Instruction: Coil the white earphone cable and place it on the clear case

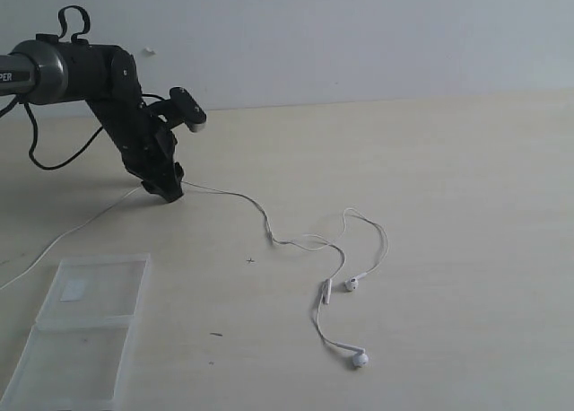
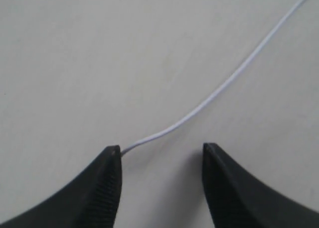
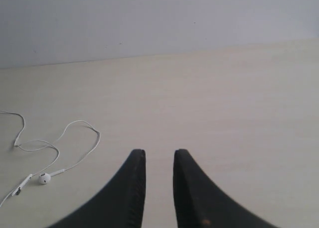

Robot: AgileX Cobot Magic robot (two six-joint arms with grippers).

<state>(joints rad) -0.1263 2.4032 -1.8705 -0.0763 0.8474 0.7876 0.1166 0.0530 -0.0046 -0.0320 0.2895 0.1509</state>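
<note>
The left fingers (image 2: pixel 99 188) stand open over the white earphone cable (image 1: pixel 265 219), which lies uncoiled on the counter (image 1: pixel 448 205), off the clear case (image 1: pixel 85 330). I would centre the wire between them before closing. The right fingers (image 3: pixel 129 188) are slightly parted, empty.

Raised exterior overview; left wrist close, right wrist low; cable (image 1: pixel 326 292) in all.

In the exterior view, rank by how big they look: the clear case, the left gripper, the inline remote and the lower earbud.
1. clear case, largest even though the frame edge cuts it off.
2. left gripper.
3. inline remote and lower earbud: both tiny, too alike to rank.
</note>
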